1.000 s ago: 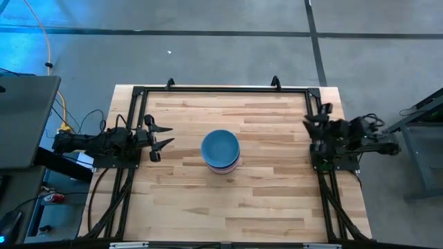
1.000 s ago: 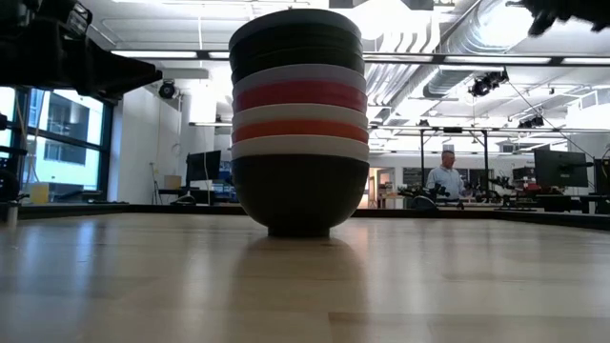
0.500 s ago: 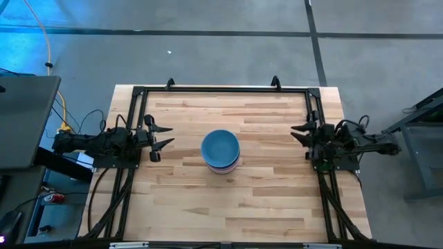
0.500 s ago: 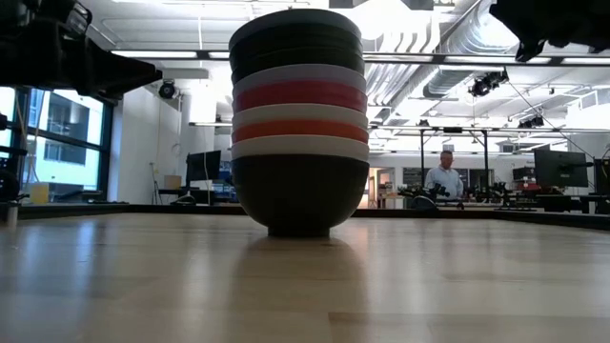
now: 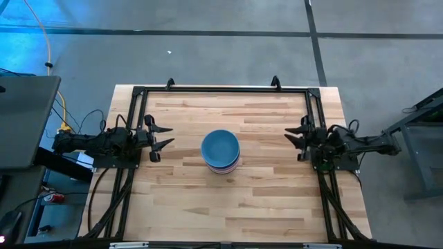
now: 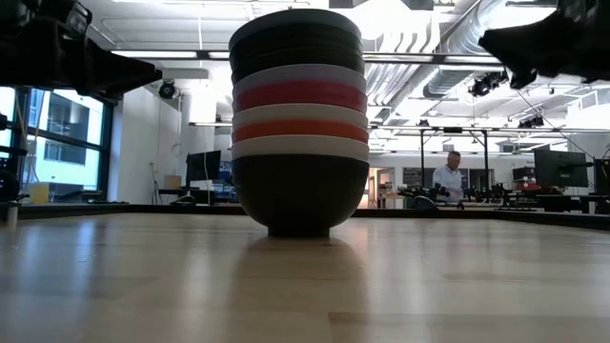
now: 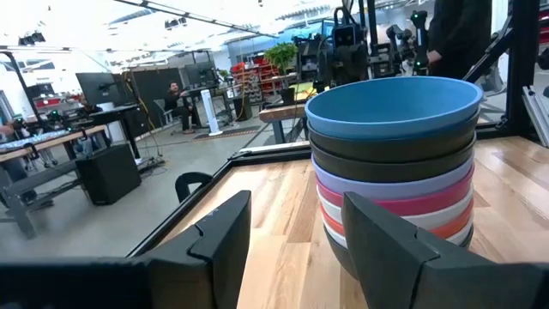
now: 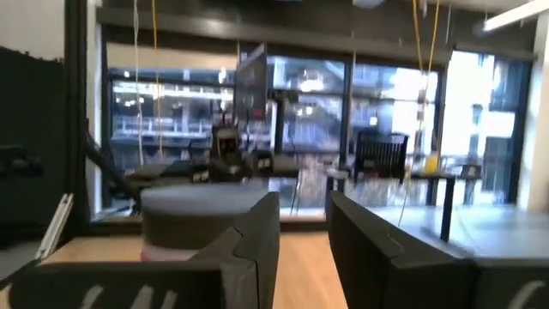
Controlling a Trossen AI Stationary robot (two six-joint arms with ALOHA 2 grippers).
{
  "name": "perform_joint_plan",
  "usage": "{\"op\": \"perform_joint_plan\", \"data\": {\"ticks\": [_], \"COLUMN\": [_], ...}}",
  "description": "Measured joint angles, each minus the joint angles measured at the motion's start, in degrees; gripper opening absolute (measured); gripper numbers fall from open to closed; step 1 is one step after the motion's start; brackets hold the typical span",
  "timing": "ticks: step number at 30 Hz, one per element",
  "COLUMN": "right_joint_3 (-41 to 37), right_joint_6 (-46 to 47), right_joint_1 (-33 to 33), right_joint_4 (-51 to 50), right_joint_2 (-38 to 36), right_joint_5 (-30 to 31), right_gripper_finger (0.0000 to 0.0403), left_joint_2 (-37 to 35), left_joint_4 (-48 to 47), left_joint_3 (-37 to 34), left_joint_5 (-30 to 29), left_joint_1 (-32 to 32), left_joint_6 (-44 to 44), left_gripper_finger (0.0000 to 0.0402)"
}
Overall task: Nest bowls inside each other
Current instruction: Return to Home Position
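The bowls stand nested in one stack [image 5: 221,151] at the table's middle, with the blue bowl [image 7: 393,105] on top. Below it the low view shows dark, lavender, red, white, orange-red and white rims, and a black bowl [image 6: 300,191] at the bottom resting by its foot on the wood. My left gripper [image 5: 160,135] hovers open near the table's left edge, pointing at the stack. My right gripper [image 5: 296,134] hovers open near the right edge, also facing the stack [image 8: 193,223]. Neither touches a bowl.
A black metal frame [image 5: 221,89] runs along the table's far, left and right edges. Bare wood [image 5: 221,200] lies around the stack on all sides. A person [image 6: 446,177] stands far off in the room behind the table.
My right gripper has swung from the table's right edge inward toward the stack and turned to point at it, and has come lower in the low view. The left gripper and the stack have kept still.
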Motion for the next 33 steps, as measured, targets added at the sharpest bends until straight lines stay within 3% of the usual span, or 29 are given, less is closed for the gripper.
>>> {"op": "perform_joint_plan", "data": {"ticks": [4,12,21,24,33], "right_joint_3": [-0.32,-0.35,-0.37,-0.39,-0.08], "right_joint_6": [1.64,2.23,3.89,3.91,3.78], "right_joint_1": [0.0,0.02,0.02,0.0,-0.09], "right_joint_4": [-2.86,-9.75,-13.23,-14.86,-17.2], "right_joint_2": [0.02,0.03,0.03,0.04,0.07], "right_joint_5": [1.03,-1.7,-8.34,-11.08,-11.03], "right_gripper_finger": [0.0091,0.0091,0.0091,0.0091,0.0091], "left_joint_2": [0.0,0.0,0.0,0.0,0.0], "left_joint_4": [-0.02,0.79,1.45,1.39,1.81], "left_joint_3": [0.0,0.0,0.0,0.0,0.0], "left_joint_5": [0.74,7.59,13.29,12.99,14.91], "left_joint_1": [0.01,-0.01,-0.01,-0.01,-0.05], "left_joint_6": [0.11,-0.05,-4.01,-4.45,-7.91], "left_gripper_finger": [0.0172,0.0172,0.0172,0.0172,0.0172]}}
